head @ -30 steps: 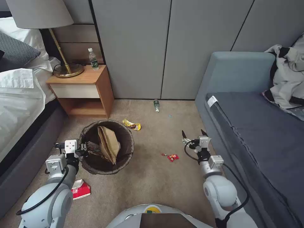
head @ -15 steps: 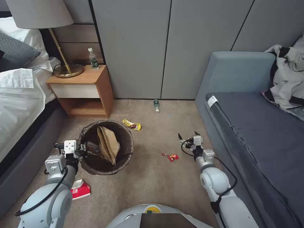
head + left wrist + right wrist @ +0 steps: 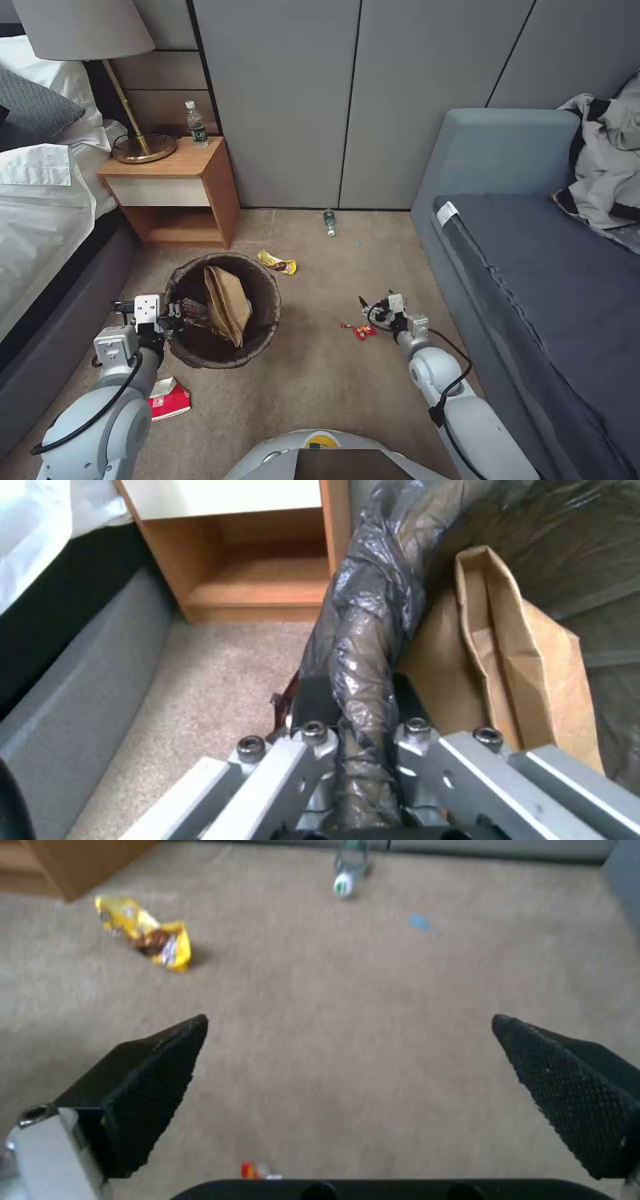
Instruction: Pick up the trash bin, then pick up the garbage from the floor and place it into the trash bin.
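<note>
One red packet [image 3: 364, 331] beside right hand [image 3: 375, 307]

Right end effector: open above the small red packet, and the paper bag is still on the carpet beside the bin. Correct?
One thing is off: the paper bag is inside the bin, not on the carpet; the head view shows it. The right end effector is open above the small red packet.

The trash bin [image 3: 223, 310] wears a wrinkled, glossy plastic liner; inside stands a matt brown paper bag [image 3: 228, 303]. The carpet [image 3: 320, 373] looks rough; the nightstand [image 3: 175, 192] is smooth wood.
</note>
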Controlling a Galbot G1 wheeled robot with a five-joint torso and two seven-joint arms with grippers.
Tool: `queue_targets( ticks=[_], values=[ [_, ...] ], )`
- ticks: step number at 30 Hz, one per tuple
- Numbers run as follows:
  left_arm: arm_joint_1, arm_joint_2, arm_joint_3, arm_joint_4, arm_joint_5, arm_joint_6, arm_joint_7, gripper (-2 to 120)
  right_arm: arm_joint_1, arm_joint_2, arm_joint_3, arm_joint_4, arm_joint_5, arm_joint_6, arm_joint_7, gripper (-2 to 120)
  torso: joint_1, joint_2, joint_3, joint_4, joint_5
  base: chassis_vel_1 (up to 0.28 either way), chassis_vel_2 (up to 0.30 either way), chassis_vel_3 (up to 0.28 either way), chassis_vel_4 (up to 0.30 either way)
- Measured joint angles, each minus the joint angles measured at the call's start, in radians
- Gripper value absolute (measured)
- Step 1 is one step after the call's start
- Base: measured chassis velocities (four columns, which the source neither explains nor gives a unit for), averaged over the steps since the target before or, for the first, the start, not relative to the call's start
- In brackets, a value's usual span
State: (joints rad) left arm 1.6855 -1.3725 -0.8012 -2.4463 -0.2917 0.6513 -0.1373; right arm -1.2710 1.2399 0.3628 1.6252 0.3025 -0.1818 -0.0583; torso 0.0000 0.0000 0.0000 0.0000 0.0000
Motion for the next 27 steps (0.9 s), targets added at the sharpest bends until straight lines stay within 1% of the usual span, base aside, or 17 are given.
queue_targets(
  ticks=[9, 17, 20, 27],
  values=[
    [-0.003, 0.003, 0.003, 0.004, -0.001, 0.0, 0.0, 3, 0.016, 0.006, -0.02, -0.086, 0.001, -0.016, -0.038, 100, 0.0, 0.0, 0.0, 0.0, -0.0001, 0.0, 0.0, 0.0, 0.0],
    [-0.003, 0.003, 0.003, 0.006, -0.002, 0.0, 0.0, 3, 0.051, 0.025, -0.04, -0.189, -0.065, -0.005, -0.089, 100, 0.0, 0.0, 0.0, 0.0, 0.0, 0.0, 0.0, 0.0, 0.0],
    [-0.003, 0.003, 0.002, 0.006, -0.002, 0.0, 0.0, 3, 0.056, 0.027, -0.043, -0.198, -0.069, -0.003, -0.093, 100, 0.0, 0.0, 0.0, 0.0, 0.0, 0.0, 0.0, 0.0, 0.0],
    [-0.002, 0.004, 0.005, 0.007, -0.002, 0.0, 0.001, 3, 0.106, 0.043, -0.059, -0.271, -0.082, 0.001, -0.104, 100, 0.0, 0.0, 0.0, 0.0001, -0.0001, 0.0, 0.0, 0.0, 0.0]
  ],
)
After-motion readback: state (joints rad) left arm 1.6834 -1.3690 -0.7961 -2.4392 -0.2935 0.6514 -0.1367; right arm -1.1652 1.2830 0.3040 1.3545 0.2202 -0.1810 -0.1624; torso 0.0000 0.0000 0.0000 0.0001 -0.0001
